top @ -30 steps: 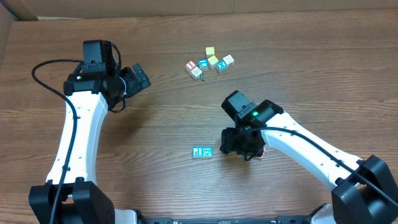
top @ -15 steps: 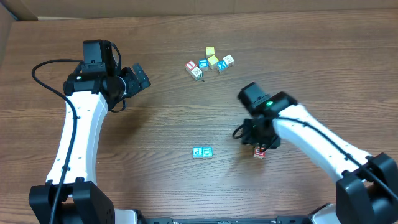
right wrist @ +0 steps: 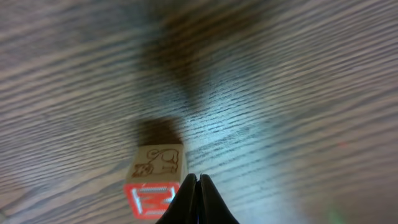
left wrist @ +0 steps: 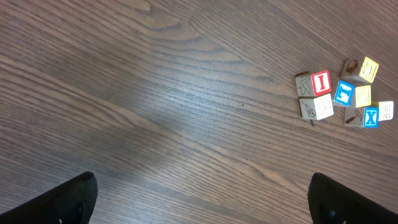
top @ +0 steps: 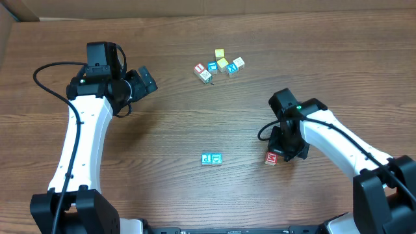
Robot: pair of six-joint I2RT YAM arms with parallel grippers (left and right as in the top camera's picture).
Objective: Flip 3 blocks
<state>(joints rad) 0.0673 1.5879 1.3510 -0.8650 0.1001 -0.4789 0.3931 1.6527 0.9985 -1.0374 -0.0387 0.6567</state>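
Observation:
A red-lettered block [top: 272, 158] lies on the table with a red letter on top and a brown drawing on its side. My right gripper [top: 282, 155] [right wrist: 198, 178] is shut and empty, its tips just right of that block. To the left, two blue-faced blocks sit side by side: one shows a "P" [top: 207, 158], the other [top: 216, 158] another blue letter. My left gripper [top: 147, 80] [left wrist: 202, 182] hangs open high over the far left of the table, holding nothing.
A cluster of several other cubes lies at the back centre [top: 221, 65], among them a red "I" cube [left wrist: 321, 82] and a blue "X" cube [left wrist: 371, 117]. A cardboard wall [top: 195, 6] runs along the far edge.
My right arm swung to the right, away from the two blue-faced blocks, and its jaws closed on nothing. The red-lettered block came into view beside it. The left arm stayed still.

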